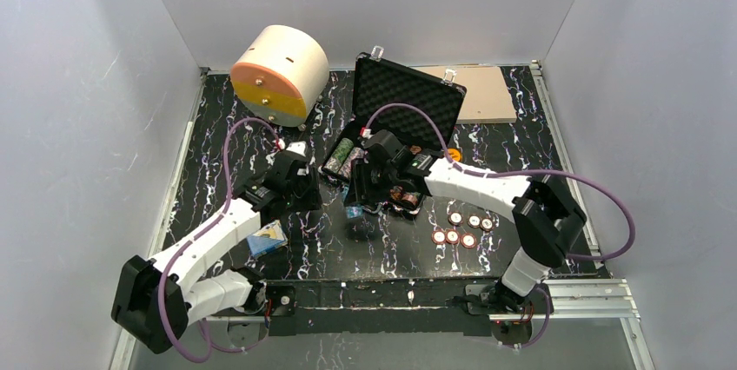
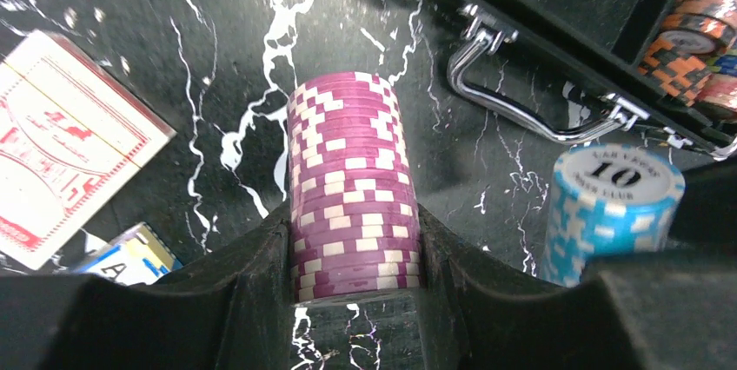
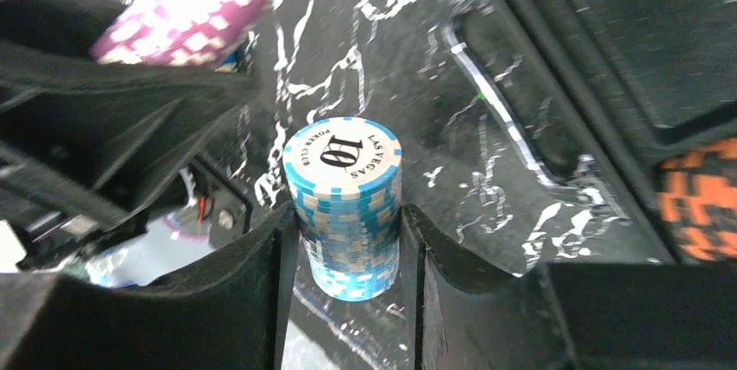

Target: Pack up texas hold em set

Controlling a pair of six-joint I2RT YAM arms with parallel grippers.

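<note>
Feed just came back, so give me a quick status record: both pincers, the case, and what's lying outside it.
left pincer: closed on purple-and-white chip stack
right pincer: closed on blue-and-white chip stack marked 10
case: open, lid up, orange chips inside
outside case: loose chips to its right; red card deck to its left
stacks lifted: both

We see the black ribbed briefcase (image 1: 407, 92) lying open, its foam-lined lid raised. Just in front of its handle are a purple-and-white striped chip stack (image 2: 352, 188) and a blue-and-white striped chip stack (image 3: 345, 205) marked 10. Loose red-and-white round chips (image 1: 461, 229) lie flat to its right.
</note>
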